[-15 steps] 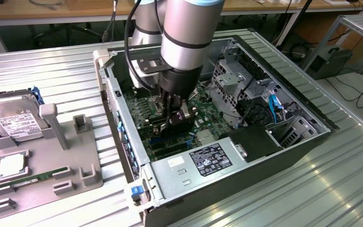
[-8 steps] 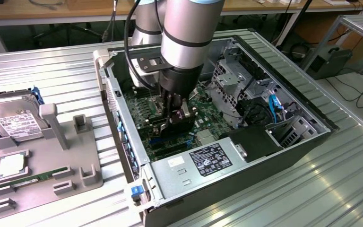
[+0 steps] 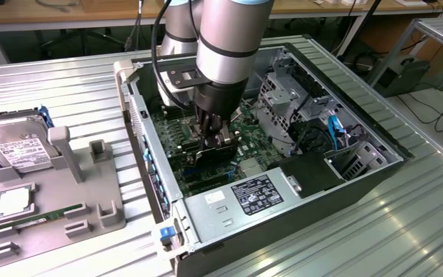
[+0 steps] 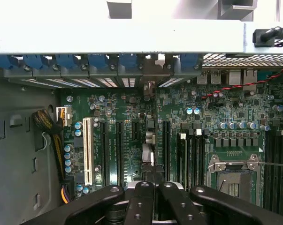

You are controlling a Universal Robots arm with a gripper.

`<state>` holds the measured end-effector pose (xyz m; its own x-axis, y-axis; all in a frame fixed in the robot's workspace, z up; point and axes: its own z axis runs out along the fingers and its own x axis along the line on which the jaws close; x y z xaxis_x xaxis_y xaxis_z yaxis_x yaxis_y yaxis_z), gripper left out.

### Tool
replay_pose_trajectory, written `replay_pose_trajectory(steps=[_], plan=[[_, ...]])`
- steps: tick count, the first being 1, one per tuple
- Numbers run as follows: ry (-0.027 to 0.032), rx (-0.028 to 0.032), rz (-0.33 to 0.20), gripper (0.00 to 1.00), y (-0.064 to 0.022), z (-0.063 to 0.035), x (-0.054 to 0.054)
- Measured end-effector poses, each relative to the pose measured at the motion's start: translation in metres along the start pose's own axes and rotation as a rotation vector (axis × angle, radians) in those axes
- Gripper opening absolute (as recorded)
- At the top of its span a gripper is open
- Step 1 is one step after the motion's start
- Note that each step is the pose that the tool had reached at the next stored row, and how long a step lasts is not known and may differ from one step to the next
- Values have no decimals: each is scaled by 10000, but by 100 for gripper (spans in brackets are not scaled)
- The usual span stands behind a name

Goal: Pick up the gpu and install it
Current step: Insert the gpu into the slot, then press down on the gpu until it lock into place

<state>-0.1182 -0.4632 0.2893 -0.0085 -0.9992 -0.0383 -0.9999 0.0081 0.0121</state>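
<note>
The gpu (image 3: pixel 206 157) is a thin black card standing on edge over the green motherboard (image 3: pixel 244 130) inside the open computer case (image 3: pixel 360 124). My gripper (image 3: pixel 215 138) reaches straight down into the case and is shut on the card's upper edge. In the wrist view the gpu (image 4: pixel 148 157) appears edge-on as a narrow strip running from my gripper (image 4: pixel 153 183) to its silvery bracket end (image 4: pixel 149 89) at the case's rear slots. It lines up with the long black expansion slots (image 4: pixel 118 150). Whether its lower edge is seated is hidden.
A grey fixture tray (image 3: pixel 90 202) at the exterior view's left holds a silver hard drive (image 3: pixel 14 147), a processor (image 3: pixel 14 202) and a green memory stick (image 3: pixel 41 218). The power supply (image 3: pixel 256 193), drive cage (image 3: pixel 283 95) and cables (image 3: pixel 337 130) crowd the case.
</note>
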Motion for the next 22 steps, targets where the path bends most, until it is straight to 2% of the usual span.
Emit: replay_pose_trajectory(steps=[12,16,22], plan=[[0,0,0,11,0,0,0],[0,1,0,11,0,3,-38],[0,14,-1,11,-1,71,-61]])
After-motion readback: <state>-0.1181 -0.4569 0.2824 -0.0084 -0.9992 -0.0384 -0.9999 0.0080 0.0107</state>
